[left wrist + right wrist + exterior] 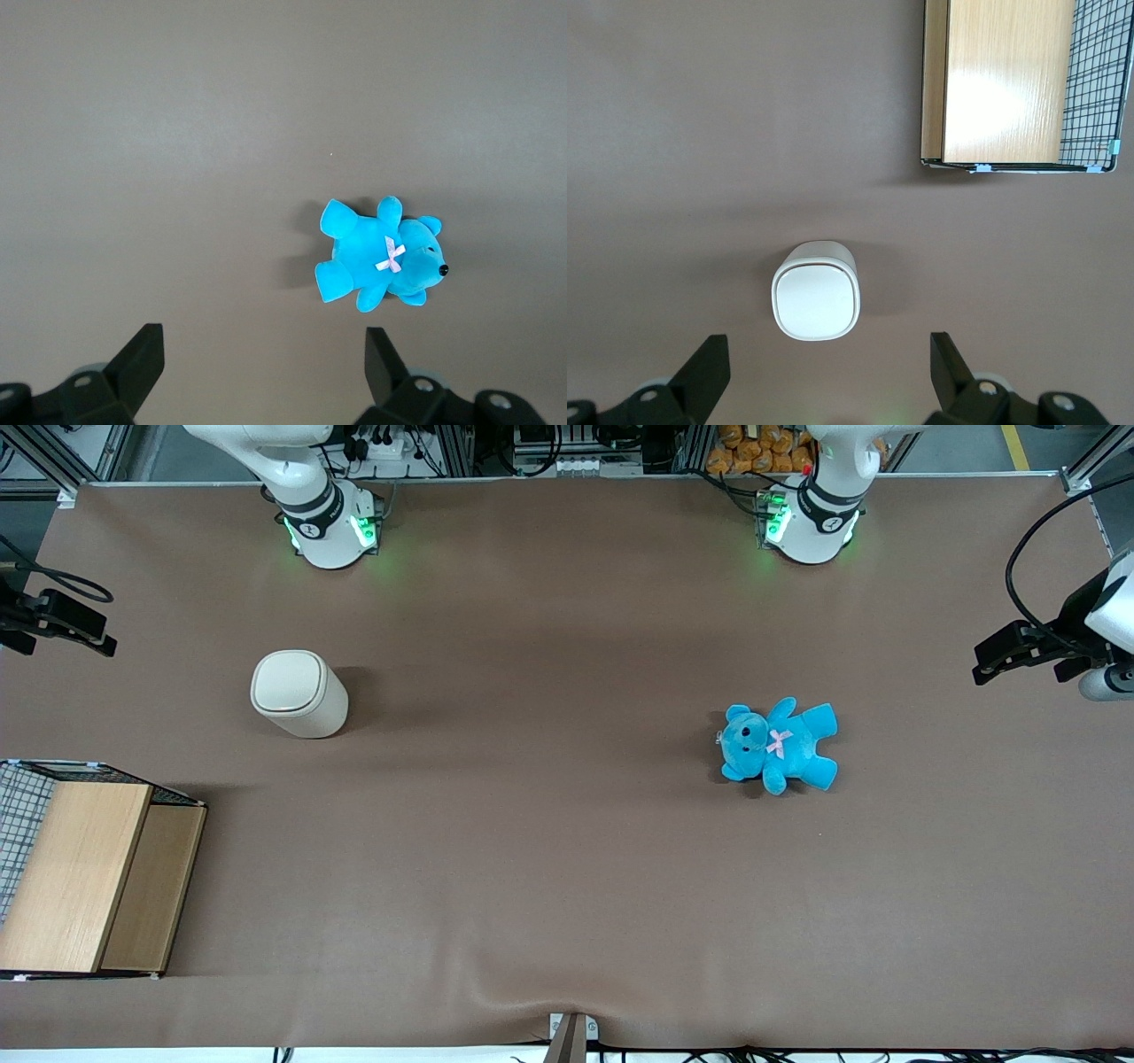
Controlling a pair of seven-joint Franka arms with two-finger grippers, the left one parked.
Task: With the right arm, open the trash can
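Note:
The trash can (297,693) is a small cream-white bin standing upright on the brown table, its smooth flip lid shut. It also shows from above in the right wrist view (816,297), lid flat and closed. My right gripper (89,634) hangs high over the working arm's end of the table, well apart from the can and touching nothing. In the right wrist view the gripper (828,354) is open and empty, its black fingers spread wide, with the can just ahead of the gap.
A wooden box (89,877) with a wire-mesh side stands at the working arm's end, nearer the front camera than the can; it also shows in the right wrist view (992,80). A blue teddy (780,744) lies toward the parked arm's end (381,257).

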